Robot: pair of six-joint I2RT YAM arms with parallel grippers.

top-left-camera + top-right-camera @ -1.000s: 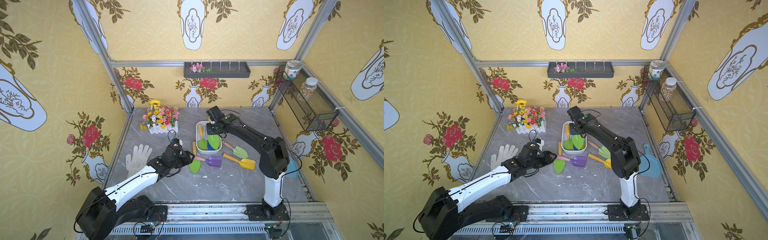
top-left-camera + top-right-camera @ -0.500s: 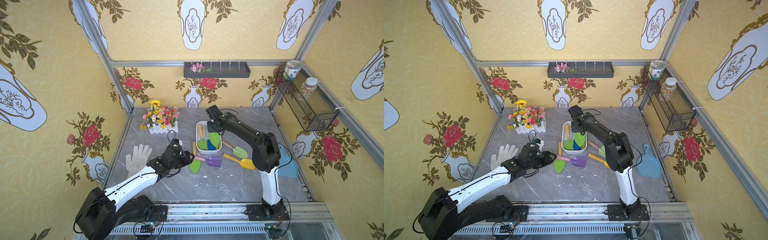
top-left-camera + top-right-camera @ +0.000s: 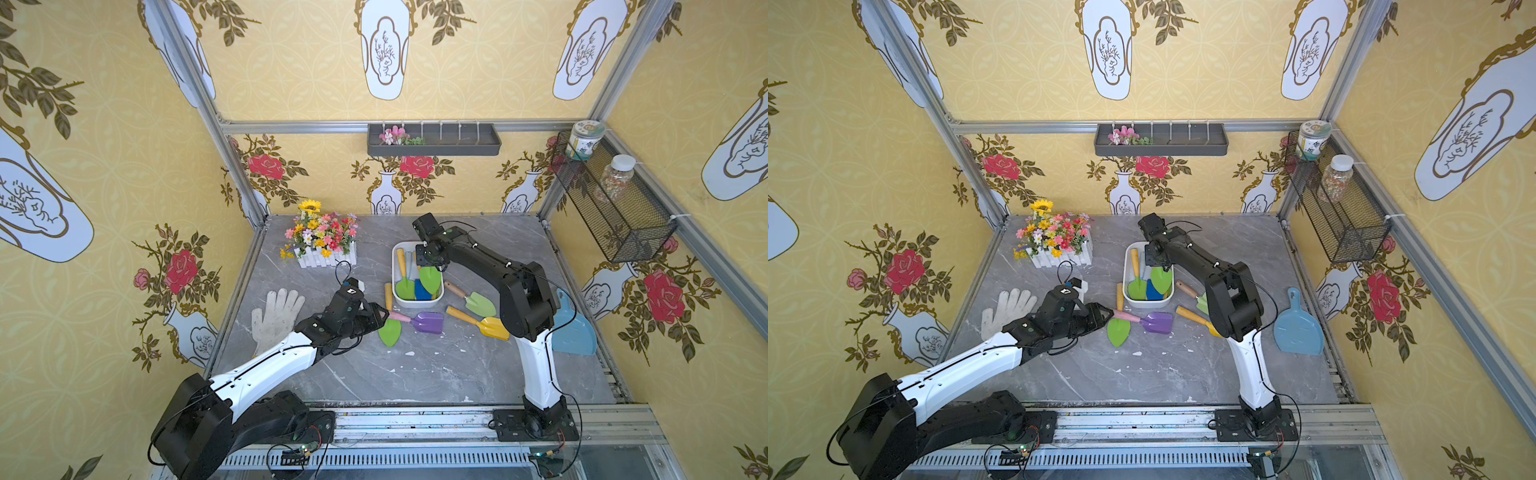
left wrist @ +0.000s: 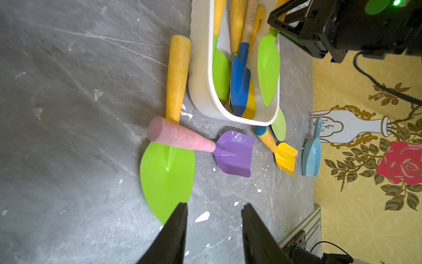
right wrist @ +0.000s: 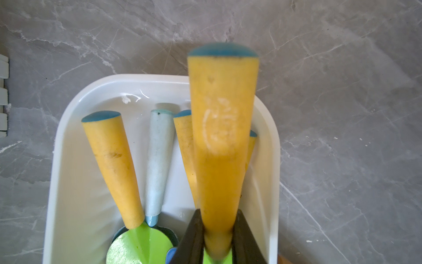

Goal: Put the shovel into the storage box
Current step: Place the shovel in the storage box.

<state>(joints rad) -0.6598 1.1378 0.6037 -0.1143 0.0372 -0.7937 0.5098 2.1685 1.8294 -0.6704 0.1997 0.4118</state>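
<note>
The right elbow (image 3: 525, 307) was drawn inward; the green shovel (image 3: 430, 280) is clamped by the right pincer (image 5: 215, 228) over the storage box (image 3: 395, 266); the left pincer (image 4: 214, 204) is held apart.

The left arm (image 3: 266, 365) and right arm (image 3: 536, 365) match: each has one glossy white link with a thin dark seam, and black joints, housings and base plates on the aluminium rail (image 3: 415, 424). Thin black cables (image 3: 337, 272) loop off the wrists. A small white mark (image 3: 352, 291) sits on the left wrist housing. The left gripper (image 4: 213, 205) has matte black, tapered fingers (image 4: 174, 235).
</note>
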